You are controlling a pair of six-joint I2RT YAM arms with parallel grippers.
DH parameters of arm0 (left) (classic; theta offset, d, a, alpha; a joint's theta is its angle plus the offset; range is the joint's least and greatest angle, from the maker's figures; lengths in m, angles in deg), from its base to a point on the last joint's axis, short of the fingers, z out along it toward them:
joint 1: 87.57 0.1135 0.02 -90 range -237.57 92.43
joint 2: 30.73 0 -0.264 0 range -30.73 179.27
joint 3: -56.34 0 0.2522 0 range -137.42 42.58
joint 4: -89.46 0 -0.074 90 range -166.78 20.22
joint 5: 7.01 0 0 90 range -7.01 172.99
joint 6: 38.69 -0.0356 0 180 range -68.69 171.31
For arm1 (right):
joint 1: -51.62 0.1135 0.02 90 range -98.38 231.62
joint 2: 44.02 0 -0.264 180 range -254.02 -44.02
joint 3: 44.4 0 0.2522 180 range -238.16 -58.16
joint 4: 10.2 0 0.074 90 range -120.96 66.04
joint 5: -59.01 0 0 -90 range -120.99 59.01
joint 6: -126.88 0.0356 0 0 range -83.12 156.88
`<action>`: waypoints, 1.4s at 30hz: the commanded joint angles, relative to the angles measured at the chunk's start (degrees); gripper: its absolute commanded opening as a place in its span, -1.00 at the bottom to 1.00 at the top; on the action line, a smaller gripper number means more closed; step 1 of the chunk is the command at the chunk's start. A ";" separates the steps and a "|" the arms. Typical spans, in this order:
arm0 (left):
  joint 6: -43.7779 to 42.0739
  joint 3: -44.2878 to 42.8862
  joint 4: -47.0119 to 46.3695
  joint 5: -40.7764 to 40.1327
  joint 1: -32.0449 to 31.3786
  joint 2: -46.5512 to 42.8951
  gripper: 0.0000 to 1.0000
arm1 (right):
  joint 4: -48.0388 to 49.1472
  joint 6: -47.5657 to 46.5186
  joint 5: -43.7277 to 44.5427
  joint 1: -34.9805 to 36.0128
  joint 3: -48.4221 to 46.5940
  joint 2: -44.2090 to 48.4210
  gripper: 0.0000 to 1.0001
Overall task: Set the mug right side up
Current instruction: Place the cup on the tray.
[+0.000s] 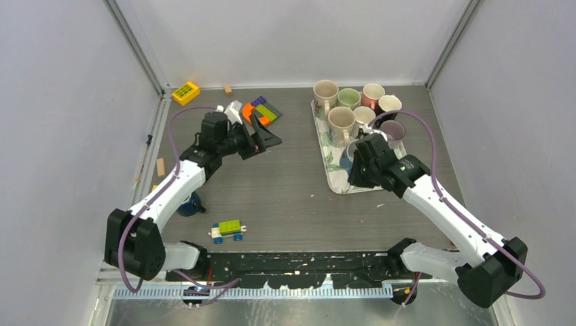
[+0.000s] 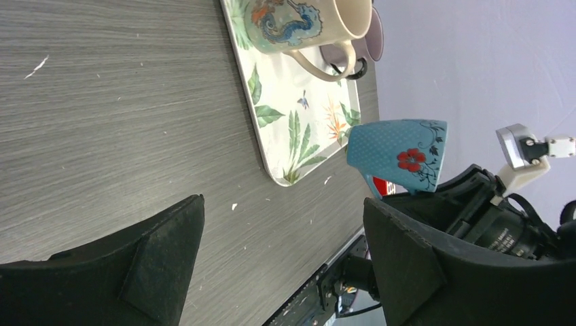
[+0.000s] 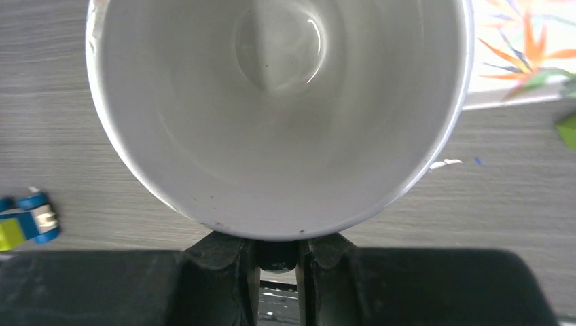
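A dark grey wood-grain table (image 1: 285,197) is seen, with a floral-printed rectangular tray (image 1: 333,170) on its right half. The far end of the tray is filled by a cluster of upright ceramic mugs (image 1: 356,109). The blue dotted mug with a red flower (image 2: 401,155) is held mouth-up and slightly tilted at the tray's near corner. Its base is lifted clear. Its handle is clenched by the right gripper (image 3: 278,248), while the left gripper (image 2: 283,210) is spread wide with nothing held, well apart over the table. The mug is best levelled before being lowered, and the grip released only once the base is seated. The tray lip under the base should be avoided; bare table is offered just beside it.
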 commanded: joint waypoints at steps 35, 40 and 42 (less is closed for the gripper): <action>-5.93 -1.69 -0.09 11.95 -0.73 -1.27 0.77 | 13.72 4.70 16.47 -22.38 8.49 -16.19 -0.99; -5.78 -1.68 -0.04 12.29 -0.73 -0.77 0.77 | 16.01 3.76 15.18 -24.97 7.88 -18.73 -0.99; -5.75 -1.59 -0.10 12.42 -0.73 -0.68 0.77 | 16.17 3.27 14.16 -26.01 7.11 -19.92 -0.97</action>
